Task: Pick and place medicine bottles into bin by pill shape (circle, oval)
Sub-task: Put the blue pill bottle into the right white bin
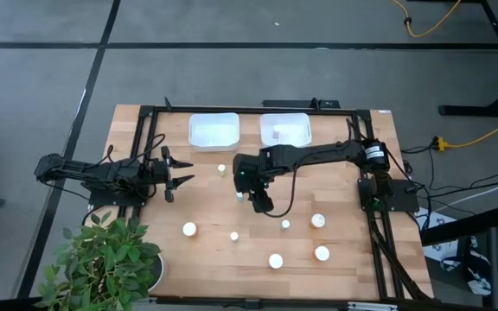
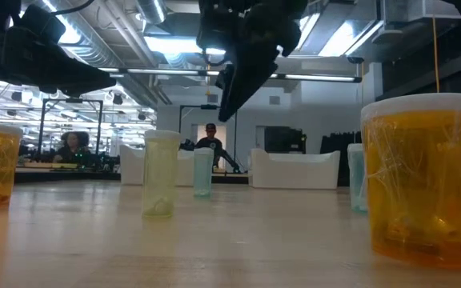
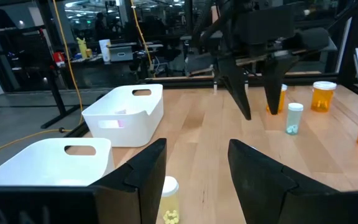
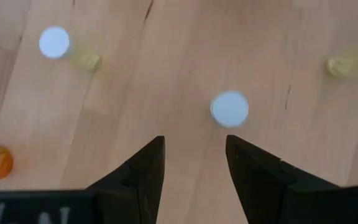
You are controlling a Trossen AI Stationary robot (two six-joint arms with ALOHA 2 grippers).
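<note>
Wooden table seen from above w/ two dark robot arms. The right gripper [image 1: 258,206] hangs over the table's middle, pointing straight down, fingers [image 4: 143,171] parted w/ nothing between them. In its wrist view a small bottle w/ a round white cap [image 4: 229,109] stands on the wood just ahead of the fingertips, not touched; it may be the pale one at [image 1: 239,195] in the high view, though I cannot tell for sure.

The left gripper [image 1: 182,172] rests at the table's left side, jaws spread, empty. A small clear bottle holding yellow pills [image 3: 168,208] stands just in front of it.

Two white plastic bins sit side by side at the far edge: left bin [image 1: 213,131] and right bin [image 1: 285,130].

Other white-capped bottles are scattered across the near half, well apart from both bins, e.g. an orange one [image 1: 189,229], [image 1: 276,260], [image 1: 322,253], [image 1: 318,220].

A green leafy potted plant [image 1: 106,259] fills the near left corner.
</note>
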